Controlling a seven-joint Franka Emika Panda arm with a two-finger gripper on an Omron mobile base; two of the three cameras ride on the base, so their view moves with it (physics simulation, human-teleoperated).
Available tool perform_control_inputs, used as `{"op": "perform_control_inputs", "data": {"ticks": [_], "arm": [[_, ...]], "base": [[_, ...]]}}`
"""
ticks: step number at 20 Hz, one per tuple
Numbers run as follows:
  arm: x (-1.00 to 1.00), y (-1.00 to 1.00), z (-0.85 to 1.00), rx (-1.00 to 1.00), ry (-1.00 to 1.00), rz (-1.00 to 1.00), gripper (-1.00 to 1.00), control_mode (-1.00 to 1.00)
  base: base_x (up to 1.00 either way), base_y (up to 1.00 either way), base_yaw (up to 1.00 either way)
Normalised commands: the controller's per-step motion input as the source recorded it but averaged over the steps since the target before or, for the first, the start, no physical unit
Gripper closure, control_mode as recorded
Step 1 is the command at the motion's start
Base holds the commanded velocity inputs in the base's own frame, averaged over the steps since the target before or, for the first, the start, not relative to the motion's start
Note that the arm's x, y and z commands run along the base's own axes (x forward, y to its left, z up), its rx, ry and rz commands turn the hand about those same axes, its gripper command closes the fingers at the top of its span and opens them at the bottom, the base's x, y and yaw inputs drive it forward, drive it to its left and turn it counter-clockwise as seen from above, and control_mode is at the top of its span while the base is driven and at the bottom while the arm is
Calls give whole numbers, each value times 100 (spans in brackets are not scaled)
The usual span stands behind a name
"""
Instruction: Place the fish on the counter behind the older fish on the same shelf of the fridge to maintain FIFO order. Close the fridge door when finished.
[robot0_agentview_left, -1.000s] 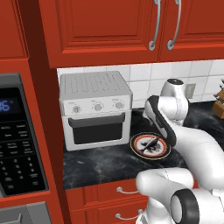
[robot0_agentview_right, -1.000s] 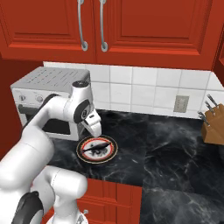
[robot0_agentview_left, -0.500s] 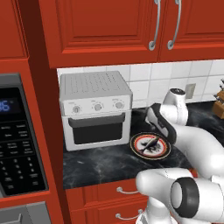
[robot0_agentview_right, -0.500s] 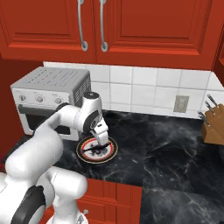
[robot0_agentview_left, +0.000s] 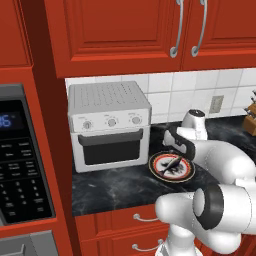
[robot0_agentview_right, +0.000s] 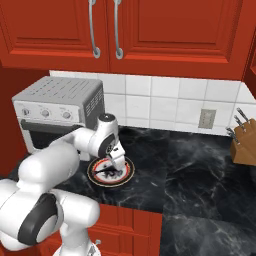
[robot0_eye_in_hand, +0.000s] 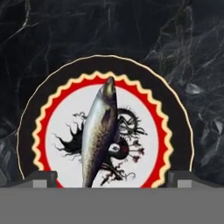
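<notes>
Fish (robot0_eye_in_hand: 99, 131): dark, slim, lying on patterned plate (robot0_eye_in_hand: 175, 113) on black table (robot0_eye_in_hand: 65, 30). Pincer (robot0_eye_in_hand: 109, 177): released, fingers spread either side of fish, just above plate.

Only blue digits, perhaps "6", on the built-in oven's display (robot0_agentview_left: 5, 121).
</notes>
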Motion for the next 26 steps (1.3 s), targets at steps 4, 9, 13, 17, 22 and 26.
{"op": "perform_control_inputs", "data": {"ticks": [4,9,13,17,22,26], "arm": [[29,0,-35,0,3,0,-100,-100],[25,0,-35,0,0,0,-100,-100],[20,0,-36,0,0,0,-100,-100],[2,0,-39,0,-1,0,-100,-100],[0,22,-46,-4,0,0,100,-100],[1,22,-21,-1,0,0,100,-100]], "base": [[0,0,0],[0,0,0],[0,0,0],[0,0,0],[0,0,0],[0,0,0]]}}
